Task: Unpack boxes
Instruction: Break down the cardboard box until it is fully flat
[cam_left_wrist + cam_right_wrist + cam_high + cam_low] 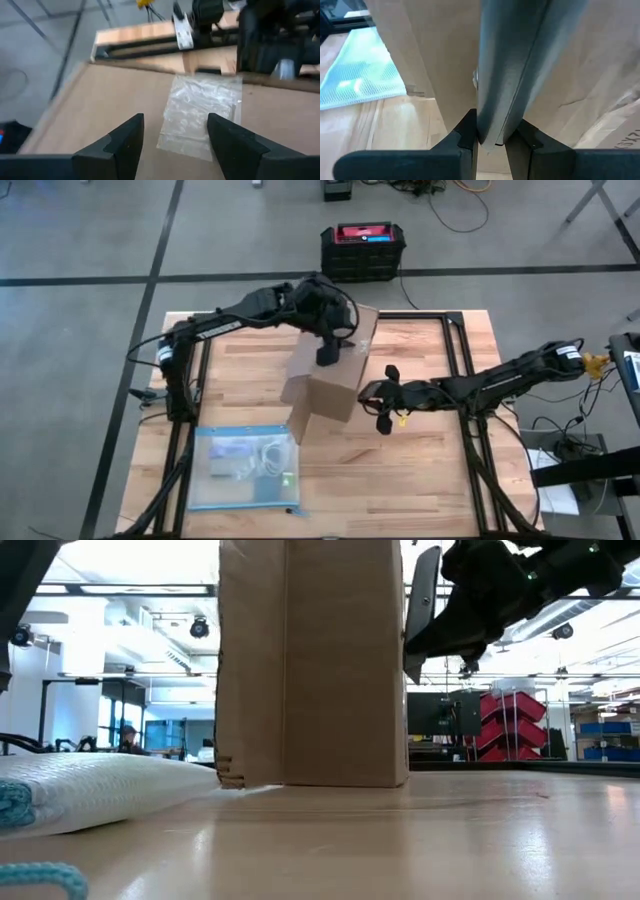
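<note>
Cardboard box [335, 365] upright; right tool [372, 392] clamps a grey object; plastic bag [245, 467] beside.

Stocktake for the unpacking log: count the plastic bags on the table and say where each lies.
1. The plastic bag lies flat at the table's front left, in front of the cardboard box. More bags may be hidden inside the box.

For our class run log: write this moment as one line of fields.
box: upright on table | left tool: open above box | right tool: shut on a grey object | bag: beside box
</note>
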You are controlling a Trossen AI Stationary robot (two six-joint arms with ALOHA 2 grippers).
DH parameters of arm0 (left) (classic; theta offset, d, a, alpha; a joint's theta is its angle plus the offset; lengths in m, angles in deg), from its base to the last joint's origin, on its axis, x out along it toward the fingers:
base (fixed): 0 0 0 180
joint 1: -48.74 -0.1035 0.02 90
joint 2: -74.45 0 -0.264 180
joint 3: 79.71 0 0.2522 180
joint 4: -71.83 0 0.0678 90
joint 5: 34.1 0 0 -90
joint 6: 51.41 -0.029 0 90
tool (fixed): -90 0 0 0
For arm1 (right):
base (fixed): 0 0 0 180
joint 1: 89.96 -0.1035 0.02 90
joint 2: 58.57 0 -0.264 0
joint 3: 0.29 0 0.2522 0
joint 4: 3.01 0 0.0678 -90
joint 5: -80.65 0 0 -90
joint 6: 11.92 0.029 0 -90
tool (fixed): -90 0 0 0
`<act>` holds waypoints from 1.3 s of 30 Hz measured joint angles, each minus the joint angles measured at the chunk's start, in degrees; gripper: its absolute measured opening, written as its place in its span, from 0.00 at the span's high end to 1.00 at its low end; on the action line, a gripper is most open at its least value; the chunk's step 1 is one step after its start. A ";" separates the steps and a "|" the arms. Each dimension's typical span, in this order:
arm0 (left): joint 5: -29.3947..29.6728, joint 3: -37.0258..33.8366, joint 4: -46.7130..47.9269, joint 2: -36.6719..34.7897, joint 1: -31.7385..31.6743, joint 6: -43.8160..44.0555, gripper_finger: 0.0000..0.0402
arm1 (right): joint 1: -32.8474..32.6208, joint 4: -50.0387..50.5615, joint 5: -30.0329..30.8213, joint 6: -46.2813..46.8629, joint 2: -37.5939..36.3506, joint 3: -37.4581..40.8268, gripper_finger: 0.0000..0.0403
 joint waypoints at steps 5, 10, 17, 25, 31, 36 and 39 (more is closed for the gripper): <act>-1.09 -0.99 1.59 -0.79 -0.04 0.01 0.46 | -2.09 -0.62 6.98 -2.17 -7.15 2.50 0.88; -2.02 -1.39 2.56 -0.98 0.04 -0.03 0.48 | -2.91 -9.02 13.18 -12.03 -16.23 6.35 0.88; -2.28 -1.56 3.07 -1.03 0.35 -0.21 0.49 | 2.49 -51.11 4.33 -26.16 -17.94 21.20 0.88; -2.19 -1.65 2.68 -1.01 0.46 -0.19 0.49 | 14.56 -71.14 -9.63 -24.36 -5.27 20.74 0.88; -2.07 -1.67 2.54 -0.96 0.48 0.01 0.50 | 17.88 -77.17 -13.00 -23.80 6.77 15.74 0.88; -1.86 -1.69 3.22 -0.98 0.43 0.58 0.49 | 17.86 -77.62 -13.55 -23.89 10.60 12.64 0.88; -1.88 -1.69 3.26 -0.97 0.43 0.67 0.49 | 17.86 -77.62 -13.25 -23.63 10.09 13.19 0.88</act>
